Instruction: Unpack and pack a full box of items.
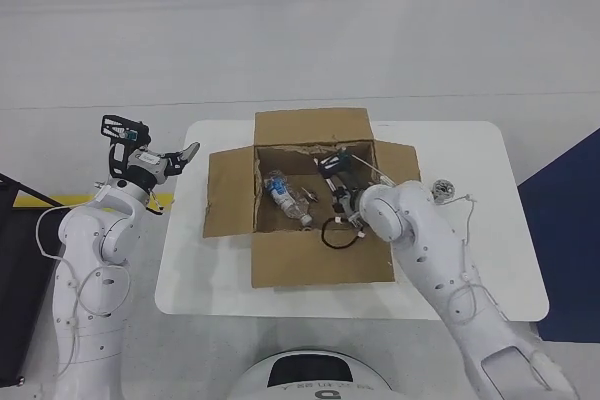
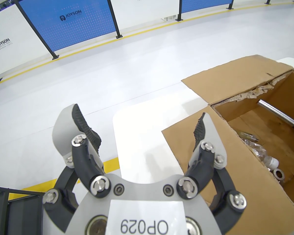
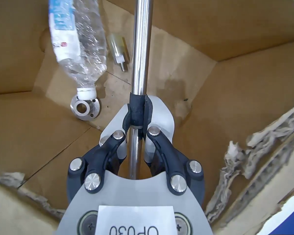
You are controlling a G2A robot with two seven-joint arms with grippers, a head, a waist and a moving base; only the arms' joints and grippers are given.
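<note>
An open cardboard box (image 1: 280, 262) stands on the white table (image 1: 480, 170). Inside the box my right gripper (image 3: 137, 108) is shut on a shiny metal rod (image 3: 141, 37), whose tip is near the middle of the back wall (image 1: 365, 165). On the box floor lie a crushed clear plastic bottle (image 3: 73, 32), a metal flange (image 3: 85, 108) by its cap, and a small brass fitting (image 3: 118, 50). A black cable ring (image 1: 337, 235) hangs from my right wrist over the front wall. My left gripper (image 2: 139, 121) stands open and holds nothing, off the table's left edge, beside the box's left flap (image 1: 230, 190).
A small metal part (image 1: 443, 187) lies on the table to the right of the box. The box's torn rim (image 3: 259, 138) is close beside my right wrist. A black rack (image 1: 0, 260) stands left of the table. Fenced panels (image 2: 63, 18) line the room behind.
</note>
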